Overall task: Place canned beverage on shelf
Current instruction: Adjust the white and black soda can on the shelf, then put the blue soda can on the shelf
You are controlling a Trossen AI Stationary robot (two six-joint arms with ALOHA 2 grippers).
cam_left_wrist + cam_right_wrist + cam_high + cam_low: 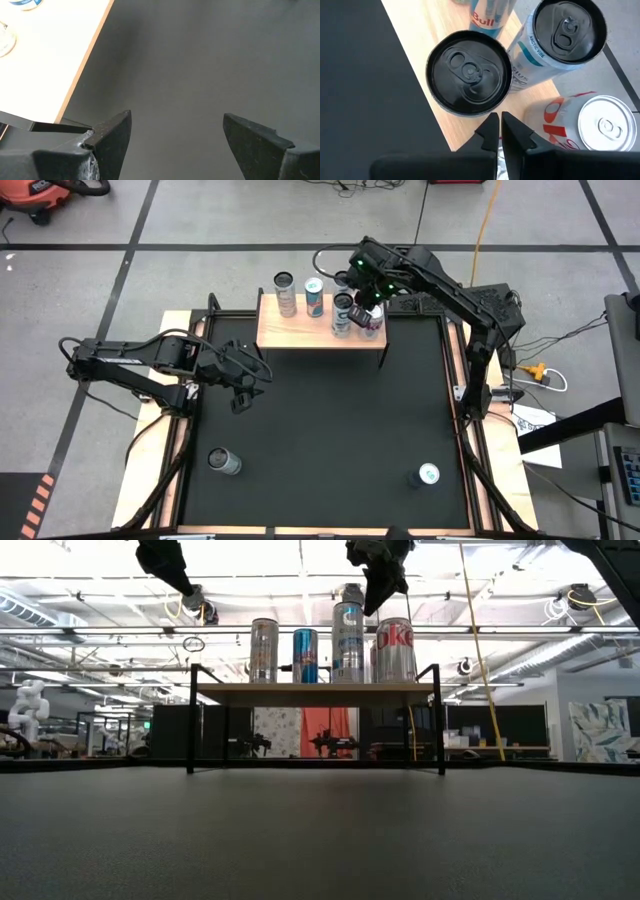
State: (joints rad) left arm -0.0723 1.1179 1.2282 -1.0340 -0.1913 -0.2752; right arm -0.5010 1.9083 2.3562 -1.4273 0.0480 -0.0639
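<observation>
Two cans remain on the black table: a grey can (224, 462) standing near the left front and a dark can (426, 475) upright at the right front. Both probably handle rigid, smooth and rollable, best pinched mid-body. The left gripper (243, 392) hovers wide open, empty; the right gripper (362, 308), pinched closed, hangs above the shelf (300, 330).

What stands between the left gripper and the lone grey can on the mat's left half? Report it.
Nothing visible does. The left gripper, open, hangs over bare black mat, and only mat lies between it and the grey can. The right gripper, shut, is off at the shelf.
</observation>
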